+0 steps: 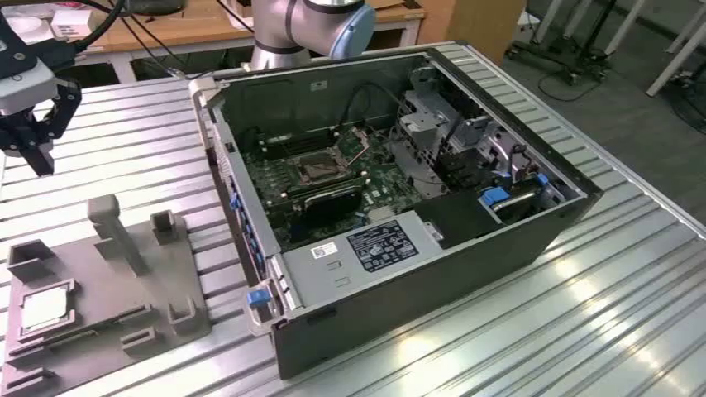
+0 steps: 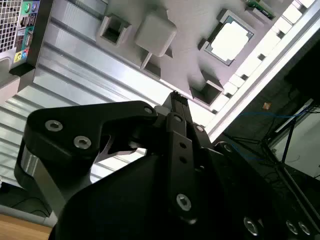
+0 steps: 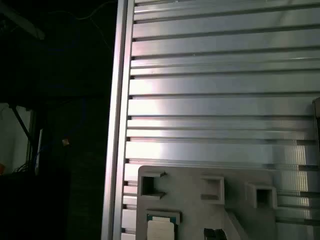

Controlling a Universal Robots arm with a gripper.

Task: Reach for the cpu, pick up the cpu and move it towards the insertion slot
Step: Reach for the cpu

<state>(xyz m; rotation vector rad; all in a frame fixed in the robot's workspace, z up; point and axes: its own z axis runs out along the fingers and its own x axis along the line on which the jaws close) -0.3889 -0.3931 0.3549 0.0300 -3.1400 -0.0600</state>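
The gripper (image 1: 31, 159) hung over the table (image 1: 132, 149), well apart from the chip (image 1: 45, 309) in the grey tray (image 1: 111, 281); whether it was apart or together could not be told.

No print can be read. On the computer case (image 1: 518, 248), a dark label (image 1: 379, 245) and a small white sticker (image 1: 327, 251) lie side by side on the grey metal cover (image 1: 355, 279); their lettering is too small to make out.

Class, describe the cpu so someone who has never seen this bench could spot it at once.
On the exterior view's left, beside the computer case, lies a grey plastic tray. The cpu sits in a recess along its edge away from the case: the only pale metallic square among grey pockets.
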